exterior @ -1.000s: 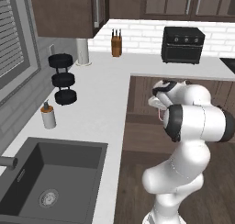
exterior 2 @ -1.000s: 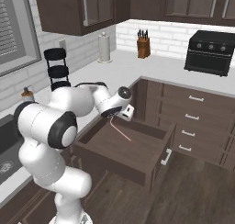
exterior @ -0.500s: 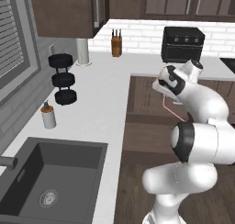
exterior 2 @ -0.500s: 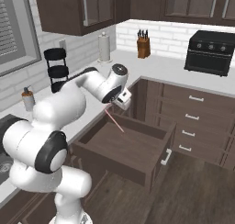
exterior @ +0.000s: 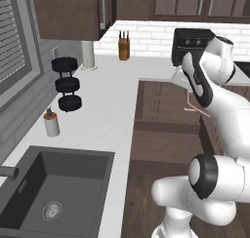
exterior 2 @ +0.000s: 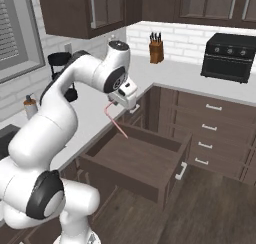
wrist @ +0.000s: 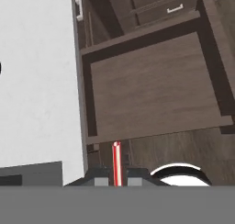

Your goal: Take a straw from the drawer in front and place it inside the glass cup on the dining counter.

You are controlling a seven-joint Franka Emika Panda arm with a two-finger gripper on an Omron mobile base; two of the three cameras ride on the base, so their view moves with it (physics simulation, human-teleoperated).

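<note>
Open air above pulled-out drawer (exterior 2: 135, 160), worktop (exterior 2: 100, 110) alongside.

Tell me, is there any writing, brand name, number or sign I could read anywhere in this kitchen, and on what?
None can be read.
The black countertop oven has small round knobs, with no legible markings.
The small white bottle with an orange top by the dark sink carries no readable label.
The wooden knife block and the open dark brown wood drawer are plain.

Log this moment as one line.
phase: carry | gripper: shut on straw | position: raised above drawer | drawer: open | cup: unplaced
</note>
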